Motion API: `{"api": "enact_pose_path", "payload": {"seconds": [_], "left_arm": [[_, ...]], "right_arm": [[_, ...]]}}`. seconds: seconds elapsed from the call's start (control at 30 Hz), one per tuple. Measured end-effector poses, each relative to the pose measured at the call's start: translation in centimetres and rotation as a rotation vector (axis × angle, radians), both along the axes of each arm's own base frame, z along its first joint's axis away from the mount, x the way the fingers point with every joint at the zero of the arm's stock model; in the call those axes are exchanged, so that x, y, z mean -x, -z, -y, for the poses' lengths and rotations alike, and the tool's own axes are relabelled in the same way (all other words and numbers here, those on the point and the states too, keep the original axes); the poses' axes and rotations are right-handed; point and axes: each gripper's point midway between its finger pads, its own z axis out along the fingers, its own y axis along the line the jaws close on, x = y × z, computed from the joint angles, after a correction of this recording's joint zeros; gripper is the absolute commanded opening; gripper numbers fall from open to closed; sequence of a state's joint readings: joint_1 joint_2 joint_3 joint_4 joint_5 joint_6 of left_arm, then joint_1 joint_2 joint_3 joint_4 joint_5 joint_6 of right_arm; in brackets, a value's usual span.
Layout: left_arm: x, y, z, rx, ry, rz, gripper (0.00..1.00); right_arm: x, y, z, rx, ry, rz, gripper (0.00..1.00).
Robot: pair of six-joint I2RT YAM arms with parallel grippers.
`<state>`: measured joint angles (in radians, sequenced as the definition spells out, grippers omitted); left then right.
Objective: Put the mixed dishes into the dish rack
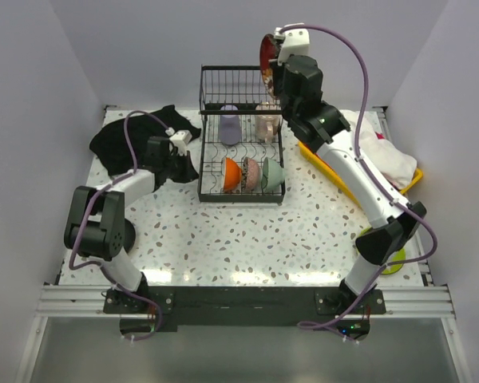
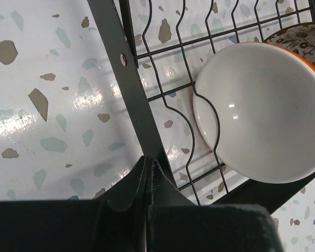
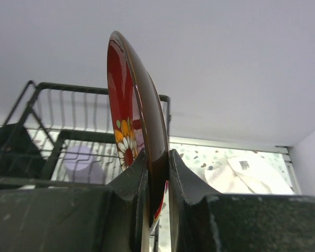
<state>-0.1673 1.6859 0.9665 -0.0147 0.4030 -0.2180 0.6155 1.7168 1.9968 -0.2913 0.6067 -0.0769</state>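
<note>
Rack (image 1: 201,104): black wire throughout.
Lavender mug (image 1: 229,126): plain pale purple.
Pinkish mug (image 1: 267,124): dull pink-beige.
Orange bowl (image 2: 262,110): glossy white inside, orange outside.
Patterned bowl (image 2: 299,37): dark leafy print on white.
Green bowl (image 1: 273,171): pale green, plain.
Red floral bowl (image 3: 121,84): deep red inside with a white-petalled daisy, yellow petals above it and a small green spot. Outside is glossy brown-black.
Plate (image 1: 395,259): lime green.
Tray (image 1: 313,155): yellow.
White cloth (image 1: 383,155): white.
Black cloth (image 1: 132,144): black.
Table (image 1: 247,239): white, flecked grey, brown and pale teal.
Cables (image 1: 364,68): purple.
</note>
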Motion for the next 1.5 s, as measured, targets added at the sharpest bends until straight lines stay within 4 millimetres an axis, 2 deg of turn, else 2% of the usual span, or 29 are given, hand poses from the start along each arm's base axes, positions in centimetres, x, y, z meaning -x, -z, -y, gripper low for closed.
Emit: {"api": "enact_pose_path", "payload": {"seconds": [0.2, 0.3, 0.7, 0.73, 0.77, 0.83, 0.93, 1.07, 1.23, 1.5], "left_arm": [[0.0, 1.0, 0.3, 0.004, 0.005, -0.021, 0.0], [0.0, 1.4, 0.6, 0.005, 0.01, -0.026, 0.0], [1.4, 1.3, 3.6, 0.046, 0.094, -0.043, 0.01], [1.4, 1.3, 3.7, 0.051, 0.095, -0.046, 0.08], [1.4, 1.2, 3.8, 0.053, 0.095, -0.048, 0.11], [1.4, 1.2, 3.8, 0.055, 0.093, -0.049, 0.19], [1.3, 1.2, 3.6, 0.05, 0.08, -0.048, 0.25], [1.5, 0.1, 3.3, 0.056, 0.058, -0.032, 0.27], [1.5, -1.8, 3.1, 0.075, 0.052, 0.013, 0.27], [1.6, -2.0, 3.0, 0.093, 0.034, 0.01, 0.28]], "right_arm": [[-2.5, 0.7, 4.1, 0.001, 0.112, -0.014, 0.0], [-3.1, 0.9, 5.1, 0.002, 0.142, -0.016, 0.0], [-4.3, 1.9, 3.8, 0.007, 0.131, -0.032, 0.0], [-4.6, 2.0, 3.7, 0.009, 0.132, -0.034, 0.0], [-4.7, 2.0, 3.6, 0.009, 0.132, -0.034, 0.0], [-5.2, 2.6, 3.3, 0.014, 0.132, -0.043, 0.0], [-5.6, 3.8, 3.1, 0.035, 0.133, -0.07, 0.0], [-6.3, 5.4, 2.8, 0.067, 0.137, -0.104, 0.0], [-7.0, 6.5, 2.9, 0.102, 0.158, -0.123, 0.0], [-7.3, 6.8, 3.4, 0.154, 0.185, -0.13, 0.0]]}}
